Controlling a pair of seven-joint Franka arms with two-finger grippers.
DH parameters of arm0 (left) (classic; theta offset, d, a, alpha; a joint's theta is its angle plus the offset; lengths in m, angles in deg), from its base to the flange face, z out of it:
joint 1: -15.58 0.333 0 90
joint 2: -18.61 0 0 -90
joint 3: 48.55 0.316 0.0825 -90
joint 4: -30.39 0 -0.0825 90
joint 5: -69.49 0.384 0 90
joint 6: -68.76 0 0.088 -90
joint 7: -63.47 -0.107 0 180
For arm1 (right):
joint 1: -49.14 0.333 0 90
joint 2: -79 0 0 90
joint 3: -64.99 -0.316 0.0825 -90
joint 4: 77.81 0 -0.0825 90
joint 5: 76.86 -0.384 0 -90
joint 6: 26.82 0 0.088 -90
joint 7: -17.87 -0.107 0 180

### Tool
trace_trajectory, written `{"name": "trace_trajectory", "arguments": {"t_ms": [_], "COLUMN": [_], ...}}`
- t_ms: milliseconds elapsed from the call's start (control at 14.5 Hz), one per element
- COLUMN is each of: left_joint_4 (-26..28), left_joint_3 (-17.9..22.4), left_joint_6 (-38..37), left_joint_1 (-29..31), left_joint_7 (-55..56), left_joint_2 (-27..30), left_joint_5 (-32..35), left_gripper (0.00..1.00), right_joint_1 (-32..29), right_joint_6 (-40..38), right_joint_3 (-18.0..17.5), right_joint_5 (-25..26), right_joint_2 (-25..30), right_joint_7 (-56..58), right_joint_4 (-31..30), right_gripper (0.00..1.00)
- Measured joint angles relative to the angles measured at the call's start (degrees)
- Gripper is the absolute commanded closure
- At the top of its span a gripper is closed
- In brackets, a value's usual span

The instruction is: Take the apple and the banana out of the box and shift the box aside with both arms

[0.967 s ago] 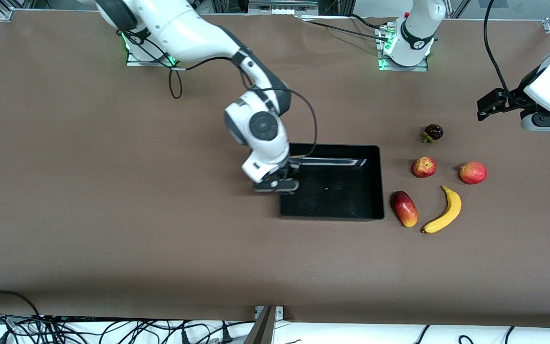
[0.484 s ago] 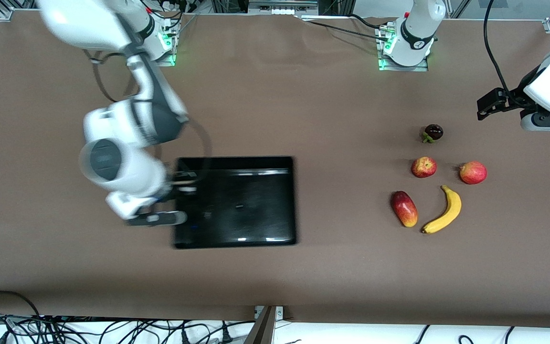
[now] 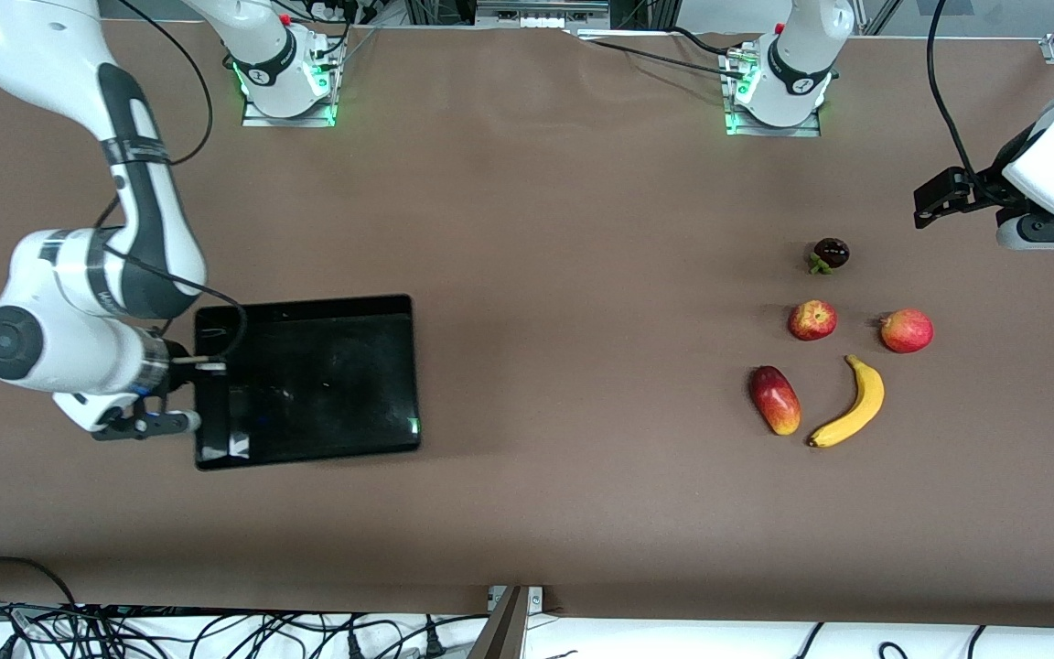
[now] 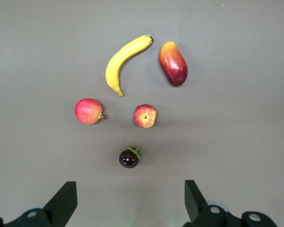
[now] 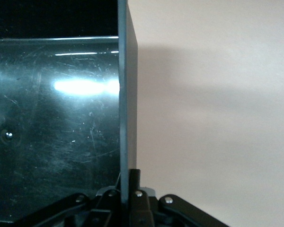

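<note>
Glossy black rectangular plastic tray with low walls: held in the air over the brown bench toward the right arm's end, well apart from the fruits. The right wrist view alone shows its thin side wall standing edge-on and running straight down into the fingers.

Right hand: at the tray's end wall, fingers pressed together on that wall, pinching it.

Left hand: waits in the air over the bench at the left arm's end; fingers spread wide, nothing between them. Its wrist view shows both fingertips with all five fruits laid out below.

Fruits, grouped toward the left arm's end:
- small dark round fruit with a green stem, farthest from the front camera;
- round red-yellow apple, nearer;
- round red fruit, beside the apple;
- oblong red-yellow fruit, nearer still;
- curved yellow banana, just beside the oblong fruit.
</note>
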Motion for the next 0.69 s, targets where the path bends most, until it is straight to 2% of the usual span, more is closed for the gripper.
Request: {"name": "trace_trajectory", "arguments": {"t_ms": [345, 484, 691], "left_joint_4": [-0.6, -0.7, -0.7], "left_joint_3": [-0.5, -0.6, -0.6], "left_joint_6": [-0.3, -0.3, -0.3], "left_joint_1": [-0.5, -0.5, -0.5], "left_joint_7": [0.0, 0.0, 0.0], "left_joint_2": [0.0, 0.0, 0.0], "left_joint_5": [0.0, 0.0, 0.0], "left_gripper": [0.00, 0.00, 0.00], "right_joint_1": [-2.0, -2.0, -2.3], "right_joint_6": [19.0, 22.6, 23.1], "right_joint_3": [0.2, 0.5, 0.9], "right_joint_5": [-0.2, -0.7, -3.7], "right_joint_2": [8.3, 9.0, 9.0], "right_joint_7": [2.1, 2.1, 2.1], "right_joint_4": [-23.2, -27.4, -28.4], "right_gripper": [1.00, 1.00, 1.00]}}
